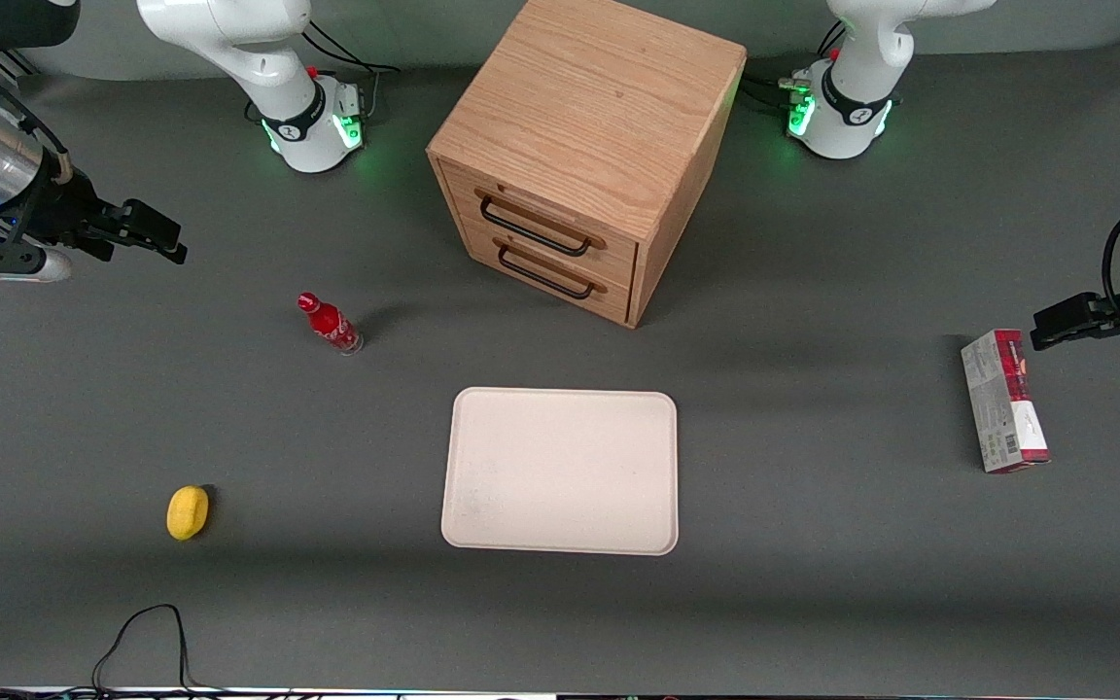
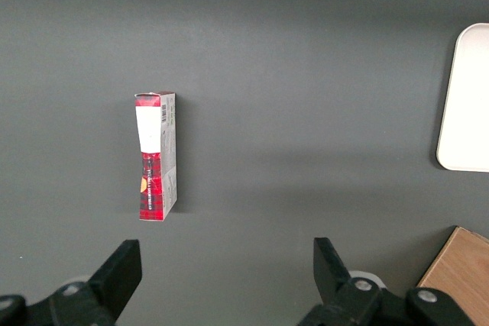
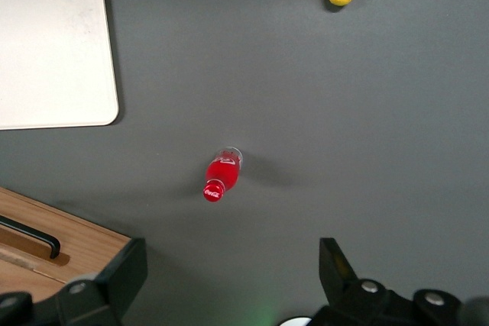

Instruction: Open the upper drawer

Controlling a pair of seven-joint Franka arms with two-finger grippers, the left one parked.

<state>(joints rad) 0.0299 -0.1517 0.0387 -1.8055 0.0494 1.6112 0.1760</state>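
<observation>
The light oak cabinet [image 1: 589, 126] stands at the back middle of the table, its front turned at an angle toward the working arm's end. The upper drawer [image 1: 541, 226] is shut, with its black bar handle [image 1: 533, 230] across it; the lower drawer [image 1: 548, 273] beneath is shut too. My right gripper [image 1: 157, 233] hovers open and empty at the working arm's end of the table, well apart from the cabinet. In the right wrist view the gripper [image 3: 229, 272] is open above bare table, with a corner of the cabinet [image 3: 53, 253] beside one finger.
A red cola bottle [image 1: 330, 325] lies between the gripper and the cabinet. A cream tray [image 1: 561, 471] lies nearer the camera than the cabinet. A yellow lemon [image 1: 188, 511] lies near the front. A red and white box [image 1: 1003, 401] lies toward the parked arm's end.
</observation>
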